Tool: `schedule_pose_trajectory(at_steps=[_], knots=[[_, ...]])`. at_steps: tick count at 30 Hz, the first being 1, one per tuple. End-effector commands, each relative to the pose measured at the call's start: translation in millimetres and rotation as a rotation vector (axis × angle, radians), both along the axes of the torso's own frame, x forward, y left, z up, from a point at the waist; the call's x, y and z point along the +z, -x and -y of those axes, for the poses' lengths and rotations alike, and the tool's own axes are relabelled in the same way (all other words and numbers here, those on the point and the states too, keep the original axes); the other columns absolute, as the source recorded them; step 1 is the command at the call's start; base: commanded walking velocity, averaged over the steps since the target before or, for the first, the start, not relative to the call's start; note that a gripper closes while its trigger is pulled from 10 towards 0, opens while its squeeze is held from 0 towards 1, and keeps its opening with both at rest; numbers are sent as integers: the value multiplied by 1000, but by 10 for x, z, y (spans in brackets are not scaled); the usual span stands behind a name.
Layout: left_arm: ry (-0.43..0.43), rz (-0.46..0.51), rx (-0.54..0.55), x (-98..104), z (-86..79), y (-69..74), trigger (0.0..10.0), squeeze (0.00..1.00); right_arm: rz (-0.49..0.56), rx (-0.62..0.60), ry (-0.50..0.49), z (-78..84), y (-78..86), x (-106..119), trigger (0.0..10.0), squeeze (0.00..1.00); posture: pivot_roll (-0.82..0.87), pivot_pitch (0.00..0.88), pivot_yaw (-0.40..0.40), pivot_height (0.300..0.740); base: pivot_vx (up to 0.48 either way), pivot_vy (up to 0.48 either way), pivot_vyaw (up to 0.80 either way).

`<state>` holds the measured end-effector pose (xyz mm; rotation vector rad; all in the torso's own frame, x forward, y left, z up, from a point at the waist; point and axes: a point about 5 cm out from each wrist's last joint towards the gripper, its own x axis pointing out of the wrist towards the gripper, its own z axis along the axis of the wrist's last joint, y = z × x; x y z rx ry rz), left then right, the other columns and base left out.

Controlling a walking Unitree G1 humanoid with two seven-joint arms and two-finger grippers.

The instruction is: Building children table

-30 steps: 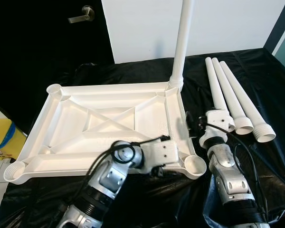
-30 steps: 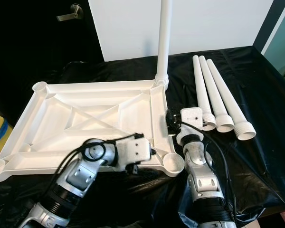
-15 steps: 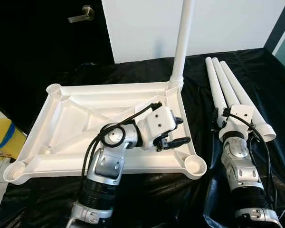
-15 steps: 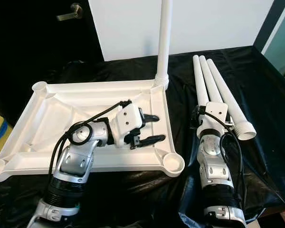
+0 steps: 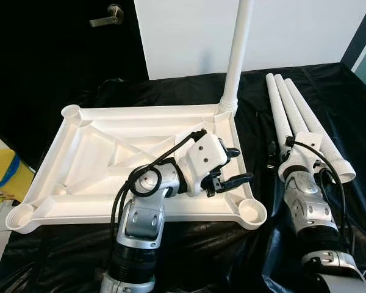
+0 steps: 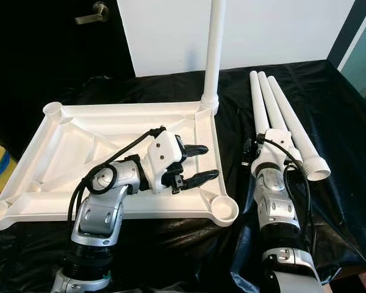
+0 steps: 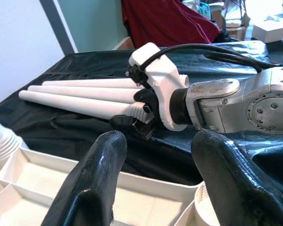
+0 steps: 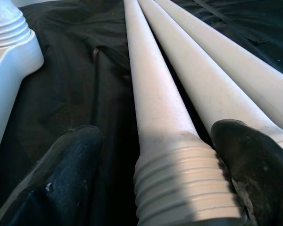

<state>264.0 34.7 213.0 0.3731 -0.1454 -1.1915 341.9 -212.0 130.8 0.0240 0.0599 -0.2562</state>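
The white table top (image 5: pixel 140 112) lies upside down on black cloth. One white leg (image 5: pixel 238 55) stands upright in its far right corner socket. Three loose legs (image 5: pixel 296 116) lie side by side to the right. My left gripper (image 5: pixel 243 165) hovers open over the top's right rim, near the front right socket (image 5: pixel 251 210), holding nothing. My right gripper (image 8: pixel 155 174) is open at the threaded end of the nearest loose leg (image 8: pixel 179 188), one finger on each side of it. The left wrist view looks across at my right wrist (image 7: pixel 217 101) and the legs (image 7: pixel 85 94).
The black cloth (image 5: pixel 189 244) covers the work surface and hangs over its front edge. A dark door with a lever handle (image 5: pixel 113 13) and a white wall stand behind. A yellow object (image 5: pixel 0 174) sits at the left on the floor. A red cloth (image 7: pixel 174 23) shows beyond the legs.
My left gripper has lifted from the top's front rim to above its right side. My right gripper has moved right, from beside the top's rim to the threaded leg ends.
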Motion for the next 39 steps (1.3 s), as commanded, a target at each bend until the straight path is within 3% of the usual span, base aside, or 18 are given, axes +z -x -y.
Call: schedule_pose_trajectory(at_steps=[1, 22, 23, 24, 25, 36, 37, 39], knots=[[116, 74, 418, 56, -142, -148, 10000, 0, -39, 23, -15, -32, -14, -66, 10000, 0, 19, 124, 19, 740, 0, 0, 0], [96, 58, 455, 37, -169, -129, 10000, 0, -81, 48, -110, -179, -160, -98, 10000, 0, 27, 163, 13, 740, 0, 0, 0], [93, 62, 457, 41, -170, -134, 10000, 0, -81, 55, -124, -204, -167, -105, 4941, 0, 29, 163, 12, 740, 0, 0, 0], [93, 62, 457, 41, -170, -134, 10000, 0, -81, 55, -124, -204, -167, -105, 4941, 0, 29, 163, 12, 740, 0, 0, 0], [89, 72, 469, 57, -183, -148, 10000, 0, -83, 70, -155, -260, -175, -121, 0, 0, 33, 166, 9, 740, 0, 0, 0], [96, 71, 546, 98, -266, -205, 10000, 0, -96, 91, -195, -359, -202, -136, 0, 0, 45, 170, -6, 740, 0, 0, 0], [114, 60, 593, 117, -326, -247, 10000, 0, -29, 122, -199, -400, -227, -36, 10000, 0, 58, 165, -28, 740, 0, 0, 0], [129, 52, 630, 131, -373, -278, 10000, 0, 28, 146, -201, -431, -243, 50, 10000, 0, 57, 165, -30, 740, 0, 0, 0]])
